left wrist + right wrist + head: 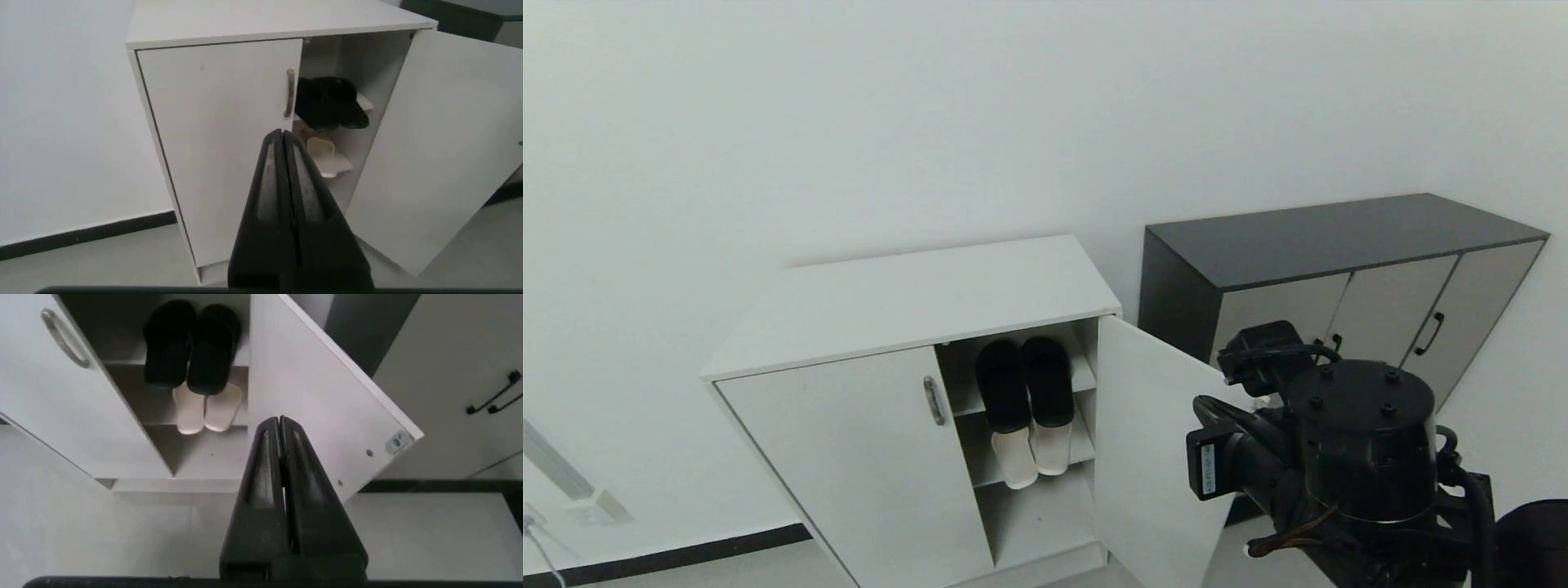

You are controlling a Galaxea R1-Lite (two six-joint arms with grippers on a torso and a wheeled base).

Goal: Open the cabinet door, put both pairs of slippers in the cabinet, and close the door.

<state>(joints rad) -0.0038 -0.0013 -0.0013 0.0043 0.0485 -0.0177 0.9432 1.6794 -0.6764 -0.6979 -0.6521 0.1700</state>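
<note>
The white cabinet (907, 298) has its left door (849, 457) closed and its right door (1152, 457) swung open towards me. Inside, a black pair of slippers (1025, 384) stands on the upper shelf and a white pair of slippers (1033, 453) on the shelf below, toes pointing out. My left gripper (283, 135) is shut and empty, in front of the closed door's handle (288, 91). My right gripper (280, 420) is shut and empty too, close to the open door (327, 384), with both pairs (196, 355) beyond it.
A dark-topped cabinet (1339, 233) with grey doors stands against the wall on the right, just behind the open door. Bare floor (122, 261) lies in front of the white cabinet. A black skirting strip (678, 555) runs along the wall at the left.
</note>
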